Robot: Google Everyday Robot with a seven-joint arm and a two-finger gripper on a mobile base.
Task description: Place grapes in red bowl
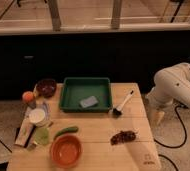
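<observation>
The grapes (124,136) are a small dark reddish-purple bunch lying on the wooden table (98,127), front right of centre. The red bowl (66,150) is the large orange-red bowl at the table's front left, and it looks empty. My white arm (175,85) hangs beside the table's right edge. Its gripper (158,117) points downward off the table, to the right of and a little behind the grapes. It holds nothing that I can see.
A green tray (70,102) with a grey sponge (89,101) sits at the back centre. A black-headed brush (122,104) lies right of it. A small green cucumber (66,131) lies just behind the red bowl. A maroon bowl (46,87), an orange fruit (28,96), a white cup (37,116) and a pale green item (42,135) crowd the left side.
</observation>
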